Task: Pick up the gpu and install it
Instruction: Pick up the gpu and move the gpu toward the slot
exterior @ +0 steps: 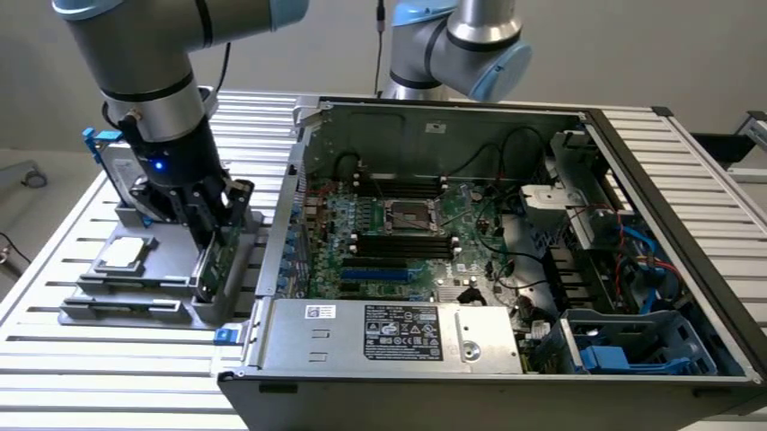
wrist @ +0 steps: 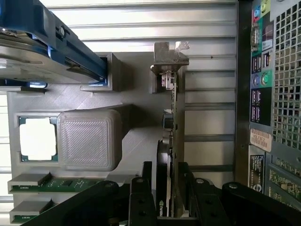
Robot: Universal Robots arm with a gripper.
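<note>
The gpu (wrist: 169,122) stands on edge, long side running 12 to 6 o'clock in the exterior view; the tool (wrist: 164,178) sits open on both sides of it.

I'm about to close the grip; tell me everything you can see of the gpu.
The gpu stands on edge in the grey holder, seen edge-on: thin green board, black shroud on one face, silver bracket at one end. The open gripper straddles it, a finger on each side; contact is not clear.
</note>
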